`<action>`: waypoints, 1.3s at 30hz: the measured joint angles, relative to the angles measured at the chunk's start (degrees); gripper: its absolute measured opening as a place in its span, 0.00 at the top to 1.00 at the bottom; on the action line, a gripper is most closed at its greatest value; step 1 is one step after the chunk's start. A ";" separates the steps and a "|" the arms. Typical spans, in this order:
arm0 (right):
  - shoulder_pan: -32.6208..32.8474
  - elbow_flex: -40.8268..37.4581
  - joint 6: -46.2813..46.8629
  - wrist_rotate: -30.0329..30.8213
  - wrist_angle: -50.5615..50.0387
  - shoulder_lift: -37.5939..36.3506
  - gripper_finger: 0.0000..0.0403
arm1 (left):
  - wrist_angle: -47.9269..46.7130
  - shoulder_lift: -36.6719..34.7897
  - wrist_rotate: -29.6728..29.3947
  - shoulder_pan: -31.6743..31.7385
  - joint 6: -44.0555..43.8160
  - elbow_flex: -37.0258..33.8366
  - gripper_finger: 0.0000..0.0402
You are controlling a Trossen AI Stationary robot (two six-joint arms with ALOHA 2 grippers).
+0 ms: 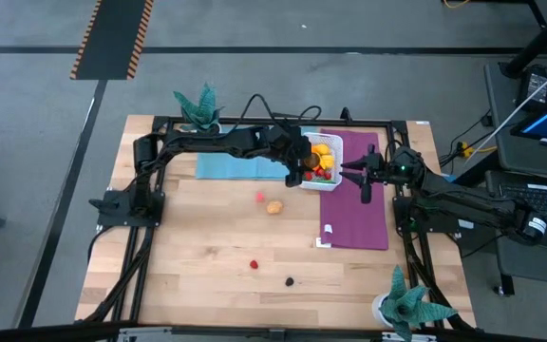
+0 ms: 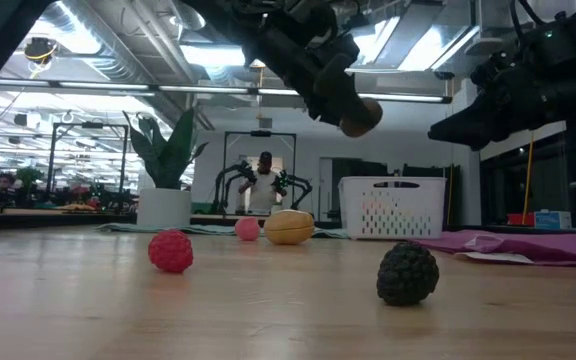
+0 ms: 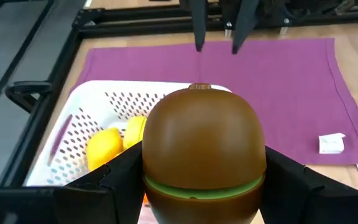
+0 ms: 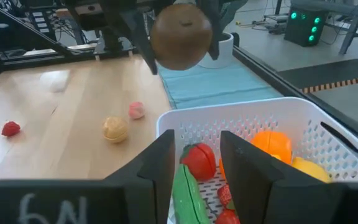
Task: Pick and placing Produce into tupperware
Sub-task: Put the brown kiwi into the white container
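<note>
The high camera is looking straight down on the whole table. The low camera is facing level across it toward the room. Both wrist cameras are viewing the white container closely, from opposite sides.

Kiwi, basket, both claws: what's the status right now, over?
Left gripper shut on brown kiwi, over the white basket. Right gripper empty, open at basket's purple-mat side. Four pieces on the table. Drop path clear.
</note>
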 joint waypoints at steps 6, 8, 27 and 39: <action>0.02 -0.01 2.65 -0.02 0.01 0.04 0.68 | -0.33 0.00 0.01 -0.30 0.02 -0.01 0.42; 0.02 -0.01 2.54 -0.02 0.05 0.04 0.68 | -0.39 0.00 0.00 -0.30 0.02 -0.01 0.42; 0.13 -0.04 2.76 0.02 0.10 0.06 0.68 | 4.51 7.41 0.27 -0.28 0.48 -0.07 0.37; 0.13 -0.04 2.76 0.02 -0.01 0.06 0.68 | 4.39 7.41 0.25 -0.21 0.44 -0.07 0.35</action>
